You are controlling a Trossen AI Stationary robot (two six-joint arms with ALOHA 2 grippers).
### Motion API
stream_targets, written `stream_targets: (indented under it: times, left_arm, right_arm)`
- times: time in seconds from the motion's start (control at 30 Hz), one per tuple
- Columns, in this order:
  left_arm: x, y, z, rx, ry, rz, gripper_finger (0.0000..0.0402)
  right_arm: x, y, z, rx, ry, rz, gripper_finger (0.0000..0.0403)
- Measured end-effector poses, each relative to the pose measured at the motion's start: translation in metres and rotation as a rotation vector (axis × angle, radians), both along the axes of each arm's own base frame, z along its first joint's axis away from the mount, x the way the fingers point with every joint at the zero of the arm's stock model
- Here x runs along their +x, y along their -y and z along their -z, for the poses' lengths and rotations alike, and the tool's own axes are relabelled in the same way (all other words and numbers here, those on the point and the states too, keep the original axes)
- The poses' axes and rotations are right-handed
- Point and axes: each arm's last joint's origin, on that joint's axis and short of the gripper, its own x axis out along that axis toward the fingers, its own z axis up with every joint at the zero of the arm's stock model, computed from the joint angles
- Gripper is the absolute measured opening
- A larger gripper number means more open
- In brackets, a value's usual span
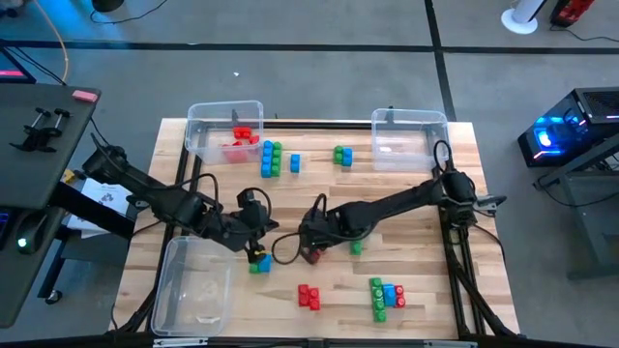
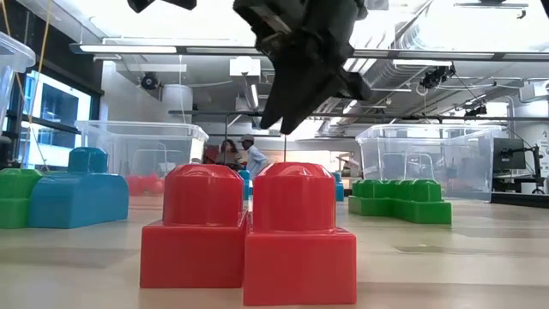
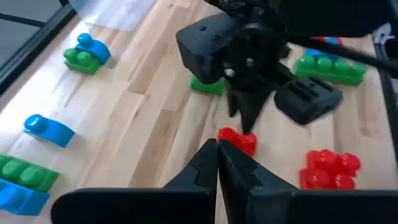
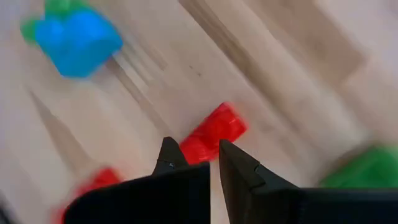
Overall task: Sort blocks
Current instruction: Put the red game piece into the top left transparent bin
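Note:
A single red block lies flat on the table near its middle. My right gripper points down right over the red block, fingers narrowly open, tips just above it; no touch shows. My left gripper is shut and empty. It hovers a little to the left, aimed at the right gripper. A blue-and-green block pair sits on the table near the left gripper. In the low view a dark gripper hangs behind a red pair.
Clear bins stand at the far left with red blocks inside, the far right and the near left. Loose blocks: blue-green cluster, blue, green-blue pair, green, red pair, mixed cluster.

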Motion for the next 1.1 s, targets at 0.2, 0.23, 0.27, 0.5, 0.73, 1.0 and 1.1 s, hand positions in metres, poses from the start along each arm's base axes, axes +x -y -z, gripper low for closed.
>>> stream_targets:
  times: [0.2,0.23,0.27,0.5,0.73,1.0,1.1]
  left_arm:
    - [0.000,0.000,0.000,0.004,0.002,-0.004,0.0000]
    - [0.000,0.000,0.000,0.004,0.002,-0.004,0.0000]
    - [0.000,0.000,0.000,0.004,0.002,-0.004,0.0000]
    - [0.000,0.000,0.000,0.008,0.001,0.000,0.0000]
    - [0.000,0.000,0.000,0.008,0.001,0.000,0.0000]
    - [0.000,0.000,0.000,0.003,0.003,-0.004,0.0000]
    - [0.000,0.000,0.000,0.002,0.003,-0.004,0.0000]
  right_arm:
    - [-0.001,-0.007,0.001,0.109,0.016,0.299,0.0000]
    - [-0.002,-0.010,0.001,0.106,0.019,0.330,0.0000]
    - [-0.003,-0.013,0.004,0.095,0.015,0.357,0.0000]
    - [0.000,-0.021,0.034,0.069,-0.047,0.467,0.0000]
    - [0.003,-0.020,0.040,0.050,-0.028,0.503,0.0000]
    - [0.005,-0.020,0.047,0.058,-0.043,0.509,0.0000]
    - [0.007,-0.021,0.053,0.079,-0.060,0.487,0.0000]
